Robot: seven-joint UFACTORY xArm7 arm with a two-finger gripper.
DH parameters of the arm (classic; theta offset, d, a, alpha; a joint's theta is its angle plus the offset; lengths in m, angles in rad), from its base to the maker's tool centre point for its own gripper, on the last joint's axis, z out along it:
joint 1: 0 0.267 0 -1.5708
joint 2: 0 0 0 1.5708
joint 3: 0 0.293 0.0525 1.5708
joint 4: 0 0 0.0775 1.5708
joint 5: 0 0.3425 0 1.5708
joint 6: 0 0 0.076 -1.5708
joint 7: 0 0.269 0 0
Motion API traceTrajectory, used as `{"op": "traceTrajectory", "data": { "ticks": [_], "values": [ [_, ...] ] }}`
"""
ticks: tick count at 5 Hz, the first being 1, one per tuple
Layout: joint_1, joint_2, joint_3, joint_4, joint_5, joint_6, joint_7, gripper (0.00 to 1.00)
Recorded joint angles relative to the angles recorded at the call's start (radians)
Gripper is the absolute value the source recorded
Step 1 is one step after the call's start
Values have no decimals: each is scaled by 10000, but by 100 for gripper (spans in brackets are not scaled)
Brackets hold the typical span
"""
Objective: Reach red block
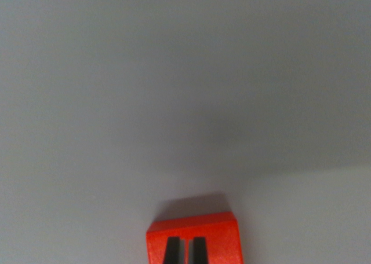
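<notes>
A red block (194, 232) lies on the pale grey surface at the bottom centre of the wrist view, its top face and back face showing. Two dark fingertips (172, 252) of my gripper (186, 252) poke up from the bottom edge right in front of the block. They stand very close together, with only a thin sliver of red between them and nothing held. The block's lower part is cut off by the frame.
Plain grey surface (174, 90) fills the rest of the view, darker across the upper part and lighter at the lower right. A soft shadow sits just behind the block.
</notes>
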Motion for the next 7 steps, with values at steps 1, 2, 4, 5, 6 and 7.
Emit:
{"op": "traceTrajectory", "data": {
  "ticks": [1,2,4,5,6,7],
  "values": [
    [0,0,0,0,0,0,0,0],
    [-31,61,-30,-179,5,-226,-23,0],
    [-55,109,-54,-321,9,-405,-42,0],
    [-55,109,-54,-321,9,-405,-42,0],
    [-72,143,-71,-421,11,-532,-55,0],
    [-72,143,-71,-421,11,-532,-55,0]
  ]
}}
